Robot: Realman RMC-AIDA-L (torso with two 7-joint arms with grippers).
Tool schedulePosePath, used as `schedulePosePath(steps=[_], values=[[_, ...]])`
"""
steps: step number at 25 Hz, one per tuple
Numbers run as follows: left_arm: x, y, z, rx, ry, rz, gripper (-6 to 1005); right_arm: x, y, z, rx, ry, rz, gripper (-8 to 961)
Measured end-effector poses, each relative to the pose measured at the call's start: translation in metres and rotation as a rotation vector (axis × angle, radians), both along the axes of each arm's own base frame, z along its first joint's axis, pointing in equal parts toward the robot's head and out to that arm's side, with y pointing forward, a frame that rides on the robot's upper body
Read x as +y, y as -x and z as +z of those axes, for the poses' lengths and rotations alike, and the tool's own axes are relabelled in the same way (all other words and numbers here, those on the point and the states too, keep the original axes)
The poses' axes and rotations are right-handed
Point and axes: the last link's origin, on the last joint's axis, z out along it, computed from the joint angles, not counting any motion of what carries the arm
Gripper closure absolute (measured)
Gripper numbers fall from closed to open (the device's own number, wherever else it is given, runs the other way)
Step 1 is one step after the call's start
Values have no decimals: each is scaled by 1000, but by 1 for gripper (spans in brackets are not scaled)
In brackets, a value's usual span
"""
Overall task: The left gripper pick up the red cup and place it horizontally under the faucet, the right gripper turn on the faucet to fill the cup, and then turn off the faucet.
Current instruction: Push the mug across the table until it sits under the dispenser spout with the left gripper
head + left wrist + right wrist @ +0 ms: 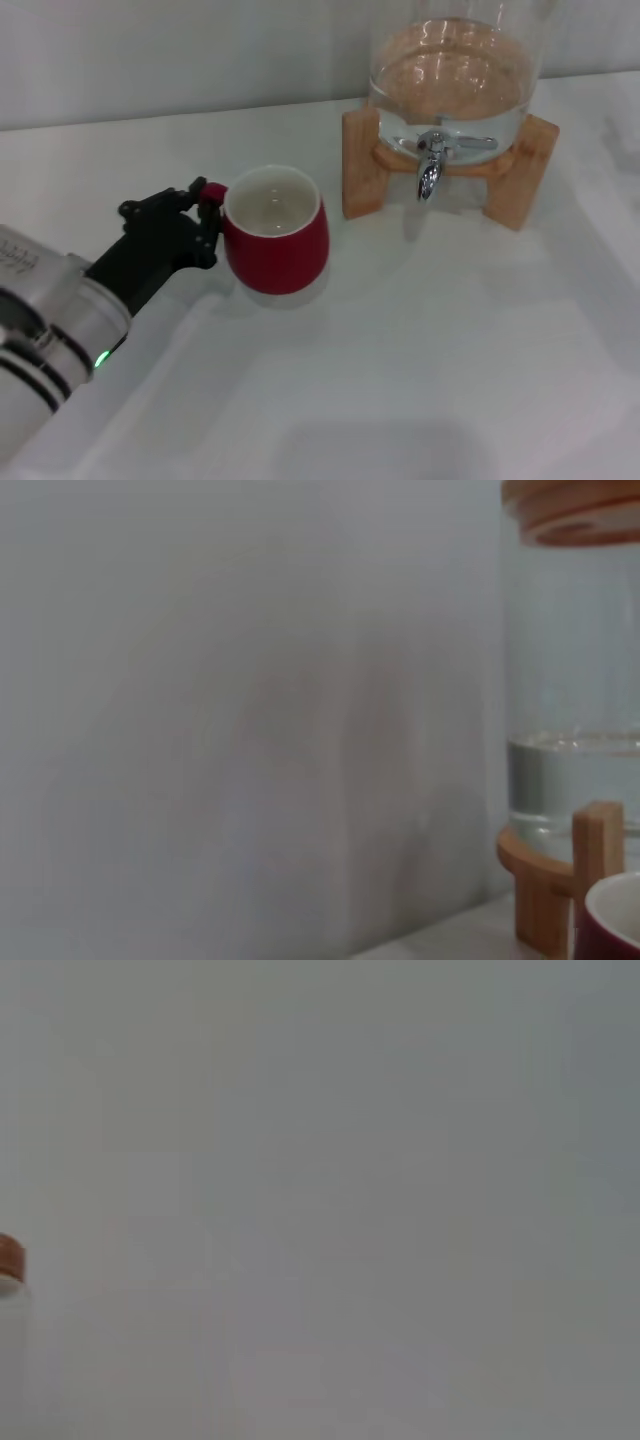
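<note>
The red cup (278, 245) is held upright just above the white table (450, 370), its white inside empty, to my left of the wooden stand (520, 170) and clear of it, not yet under the faucet (430, 170). Its red loop handle (211, 194) points toward my left arm. My left gripper (205, 215) is at that handle, black fingers (160, 205) clamped on it, one on each side. The faucet's chrome spout hangs down at the front of the glass dispenser (450, 70), which holds water and sits in the stand. From my left wrist, I see the cup's rim (615, 915) just beside a stand leg (597, 845). My right gripper is out of sight in every view.
</note>
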Motion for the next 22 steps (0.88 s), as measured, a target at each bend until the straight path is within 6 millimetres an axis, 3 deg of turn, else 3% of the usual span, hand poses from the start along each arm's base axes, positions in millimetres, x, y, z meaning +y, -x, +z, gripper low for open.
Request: schedulePosePath(steps=[22], values=[[12,-38,-38,132,164,56,833,-1,12,-15,-20,57,68,336]])
